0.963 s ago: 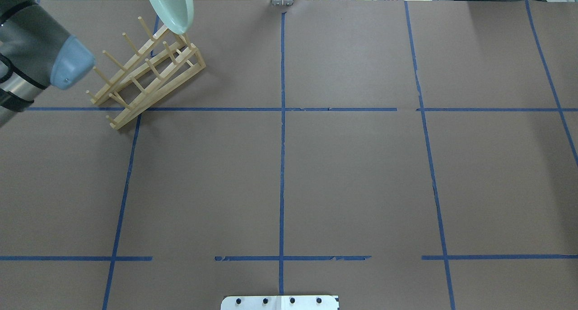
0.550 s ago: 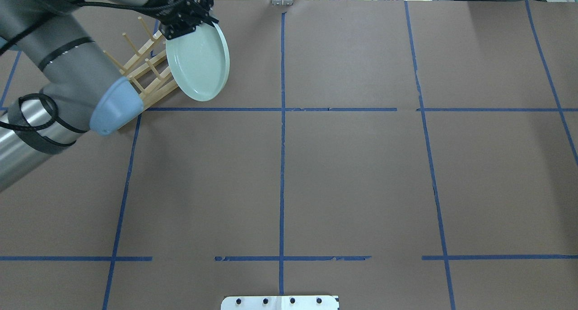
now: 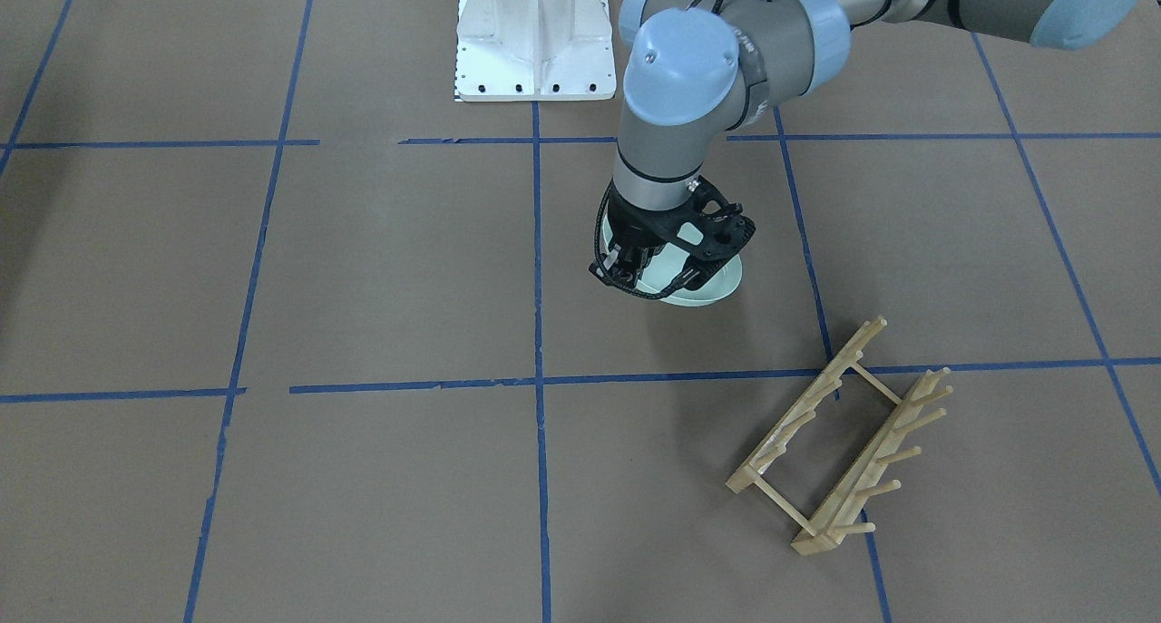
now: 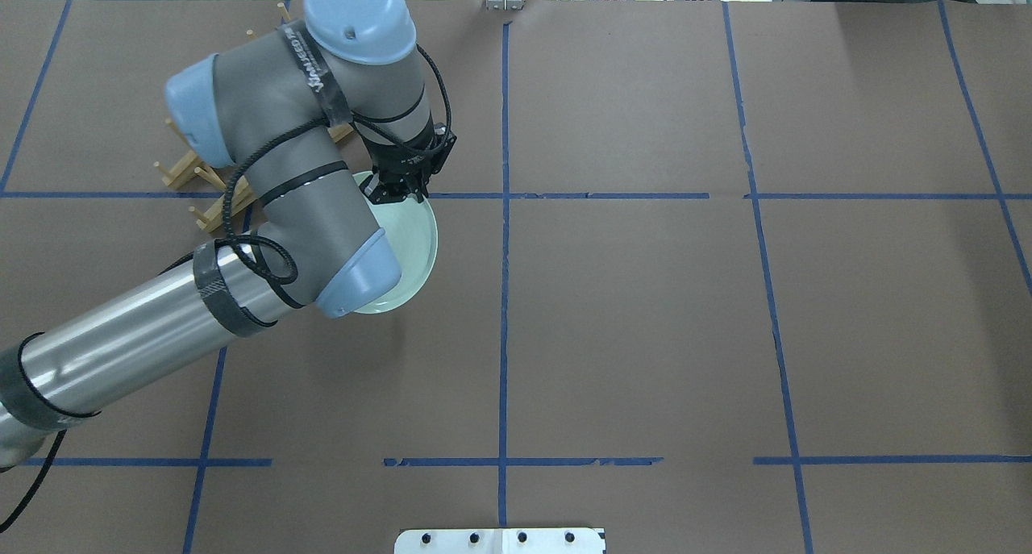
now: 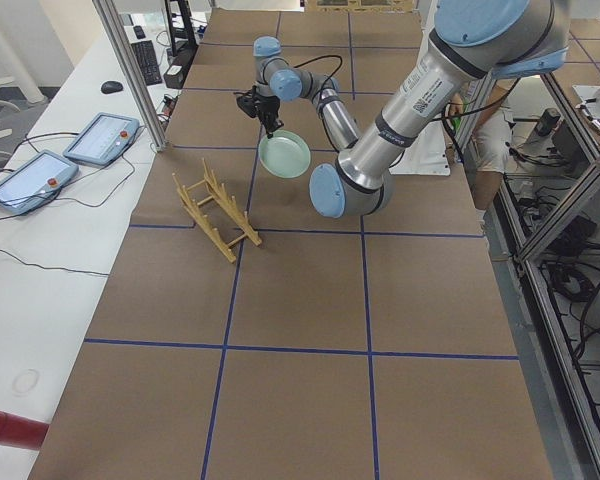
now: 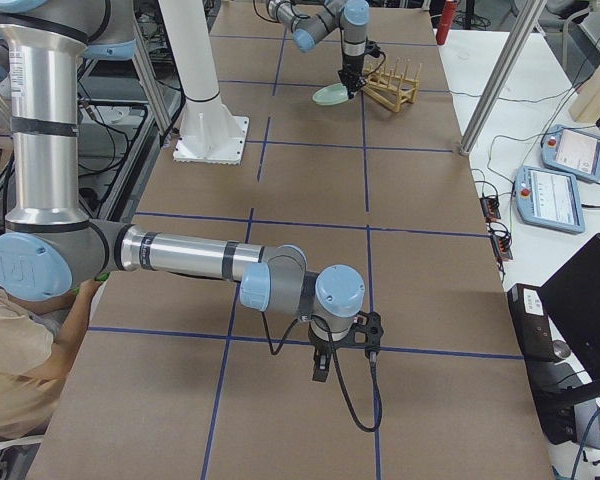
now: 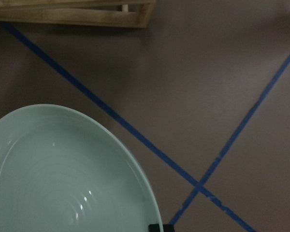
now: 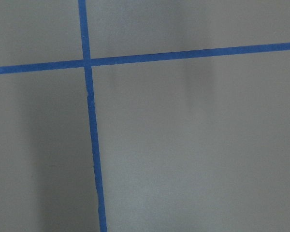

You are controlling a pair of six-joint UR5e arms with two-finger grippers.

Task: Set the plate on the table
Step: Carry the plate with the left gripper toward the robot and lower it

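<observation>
Beside the rack point(image 3: 839, 437), the plate point(image 4: 411, 247) had been swung clear and tipped nearly level, its rim pinched in the closed left gripper point(image 4: 401, 191). It was held above the tabletop point(image 4: 629, 312); only lowering and release were judged left.

Robotics laboratory. Evidence: brown counter point(image 4: 645, 312) gridded with blue tape point(image 4: 504, 296), two teach pendants point(image 5: 102, 138) on a white side bench point(image 5: 65, 235), aluminium frame posts point(image 5: 129, 72), bolted white robot base point(image 3: 535, 47).

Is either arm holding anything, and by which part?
The left tool grips the plate by its rim, top edge in the overhead view. Nothing shows in the right tool.
</observation>
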